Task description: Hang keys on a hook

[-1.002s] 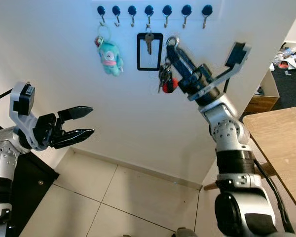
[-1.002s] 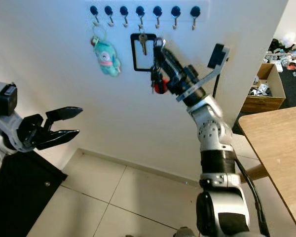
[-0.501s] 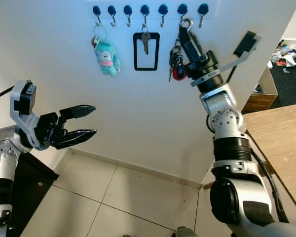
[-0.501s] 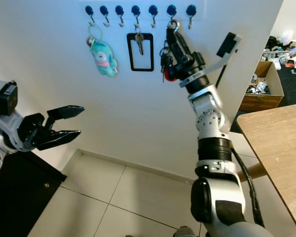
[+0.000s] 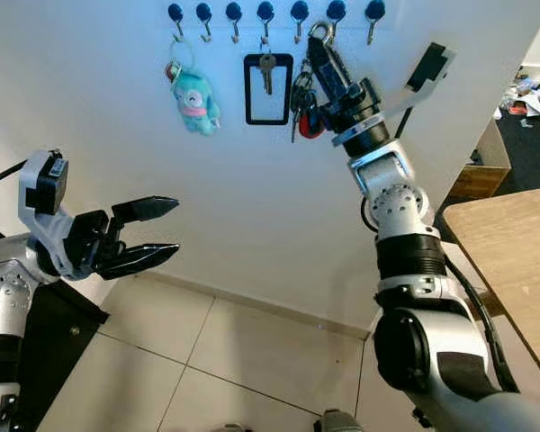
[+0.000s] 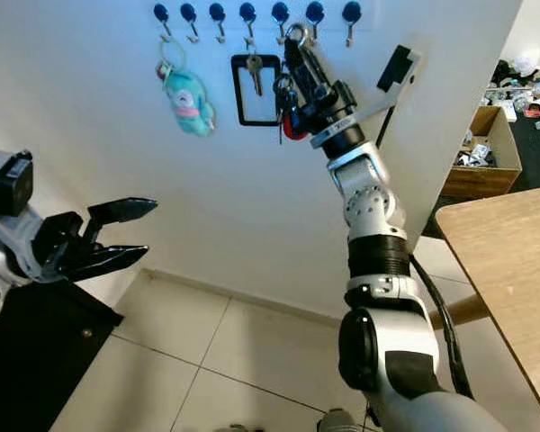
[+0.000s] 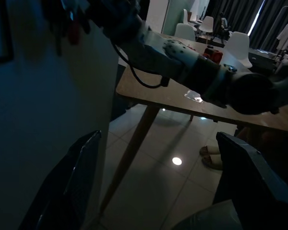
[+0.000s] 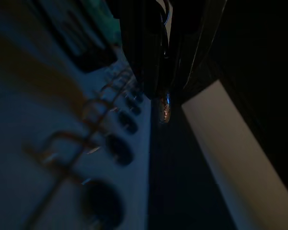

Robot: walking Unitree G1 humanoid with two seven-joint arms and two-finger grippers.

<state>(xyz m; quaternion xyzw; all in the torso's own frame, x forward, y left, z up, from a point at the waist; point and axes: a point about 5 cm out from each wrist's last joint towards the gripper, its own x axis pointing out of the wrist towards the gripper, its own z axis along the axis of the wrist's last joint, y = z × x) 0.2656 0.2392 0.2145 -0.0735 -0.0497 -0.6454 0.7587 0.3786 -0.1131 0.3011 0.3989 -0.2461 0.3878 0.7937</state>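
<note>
A white wall point(image 5: 252, 180) carries a row of hooks point(image 5: 265, 13) near its top. A wooden counter point(image 5: 513, 243) stands well right of the hooks. The right tool point(image 5: 317, 40) reaches up to the row, clamped on the keys point(image 5: 303, 94), whose ring point(image 5: 319, 32) sits just under one hook. The left tool point(image 5: 157, 229) hovers far below the hooks, fingers apart. A teal toy point(image 5: 196, 97) and a black frame point(image 5: 268, 88) with one key hang from hooks to the left.

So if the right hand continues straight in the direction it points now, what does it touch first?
Most likely the hook rail: the right hand, shut on the key bunch, points up toward the wall, its key ring just below the hooks. How far it is from the wall is unclear.
</note>
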